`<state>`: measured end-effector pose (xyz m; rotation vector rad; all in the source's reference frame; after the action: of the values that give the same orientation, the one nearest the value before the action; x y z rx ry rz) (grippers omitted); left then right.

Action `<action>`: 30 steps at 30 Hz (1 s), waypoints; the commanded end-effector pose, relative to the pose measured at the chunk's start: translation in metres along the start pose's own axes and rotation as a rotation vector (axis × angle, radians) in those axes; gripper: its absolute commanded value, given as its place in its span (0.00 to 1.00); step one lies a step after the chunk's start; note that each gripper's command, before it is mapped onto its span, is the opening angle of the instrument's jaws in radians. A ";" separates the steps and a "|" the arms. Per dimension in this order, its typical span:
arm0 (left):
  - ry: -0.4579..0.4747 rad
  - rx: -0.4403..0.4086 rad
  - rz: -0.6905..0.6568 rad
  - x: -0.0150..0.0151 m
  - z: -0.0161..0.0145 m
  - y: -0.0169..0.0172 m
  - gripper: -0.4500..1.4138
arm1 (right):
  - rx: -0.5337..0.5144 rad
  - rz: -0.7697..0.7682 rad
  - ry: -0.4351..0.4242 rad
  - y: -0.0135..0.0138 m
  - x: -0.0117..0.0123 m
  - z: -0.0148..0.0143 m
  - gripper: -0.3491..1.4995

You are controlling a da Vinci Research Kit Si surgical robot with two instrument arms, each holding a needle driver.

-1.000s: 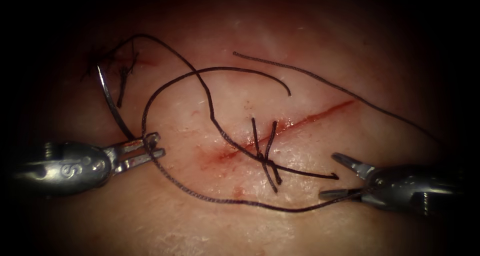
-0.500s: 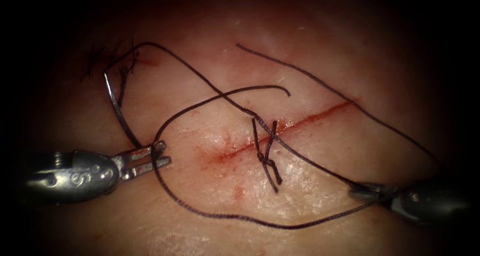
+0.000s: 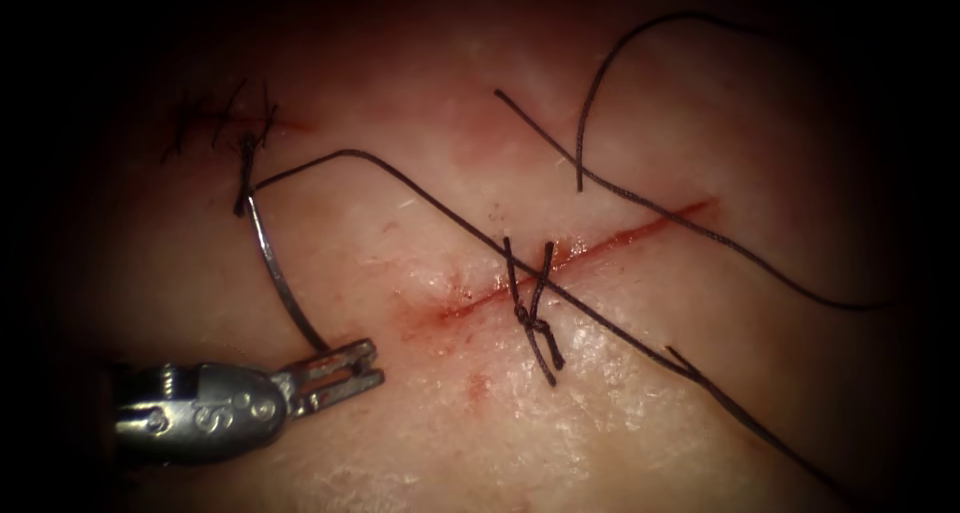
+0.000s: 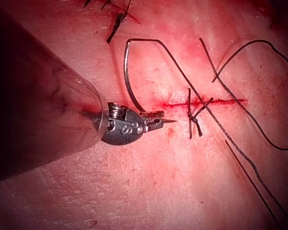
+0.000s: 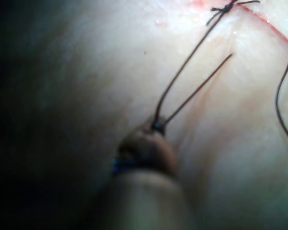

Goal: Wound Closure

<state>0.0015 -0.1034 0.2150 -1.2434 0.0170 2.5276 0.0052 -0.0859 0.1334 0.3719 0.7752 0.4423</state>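
My left tool (image 3: 372, 363) (image 4: 159, 120) is shut on the curved needle (image 3: 275, 268) (image 4: 127, 76) close to its point, which pokes out past the jaws. The needle arcs free above the tissue (image 3: 330, 443), left of the cut (image 3: 620, 238). Thread (image 3: 420, 188) leaves the needle's back end, runs straight across the tied stitch (image 3: 532, 318) and slants off toward the lower right. There my right tool (image 5: 157, 127) is shut on the thread (image 5: 182, 72), gripping a doubled strand.
An older stitch with cut ends (image 3: 240, 138) sits at the upper left. Slack thread (image 3: 620, 63) curls over the tissue at the upper right and crosses the cut's right end. Red fluid lines the cut.
My right tool closed on the thread and pulled off to the lower right, out of the endoscope view. The big loop now lies curled at the upper right. My left tool shifted right and down with the needle.
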 end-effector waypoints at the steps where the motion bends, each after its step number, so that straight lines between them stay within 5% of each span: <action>1: 0.002 -0.005 -0.003 -0.0003 0.0006 0.0011 0.00 | 0.024 0.010 -0.004 -0.0023 0.0014 0.0001 0.00; 7: 0.004 -0.011 -0.001 -0.0005 0.0002 0.0007 0.00 | 0.055 0.000 0.001 -0.0033 0.0056 0.0010 0.00; 8: 0.005 -0.014 -0.001 -0.0006 0.0001 0.0005 0.00 | 0.050 -0.017 0.009 -0.0030 0.0062 0.0017 0.15; 9: 0.008 -0.019 -0.001 -0.0007 0.0000 0.0003 0.00 | 0.047 -0.044 0.020 -0.0027 0.0066 0.0023 0.42; 10: 0.001 -0.012 0.001 -0.0010 -0.0006 -0.0004 0.00 | 0.043 -0.057 0.049 -0.0016 0.0070 0.0033 0.83; 13: -0.023 0.009 0.003 -0.0020 -0.0024 -0.0023 0.00 | 0.028 -0.061 0.073 -0.0003 0.0070 0.0040 0.97; 20: -0.048 0.090 -0.008 -0.0062 -0.0099 -0.0063 0.00 | 0.035 -0.093 0.076 0.0010 0.0054 0.0026 0.97; 23: -0.061 0.117 -0.027 -0.0073 -0.0119 -0.0071 0.00 | 0.060 -0.121 0.082 0.0021 0.0048 0.0024 0.88; 30: -0.055 0.114 -0.050 -0.0062 -0.0098 -0.0061 0.00 | -0.051 -0.208 0.105 0.0095 0.0045 0.0085 0.88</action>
<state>0.0144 -0.0999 0.2140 -1.1214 0.1177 2.4797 0.0113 -0.0767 0.1402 0.2169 0.8943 0.2826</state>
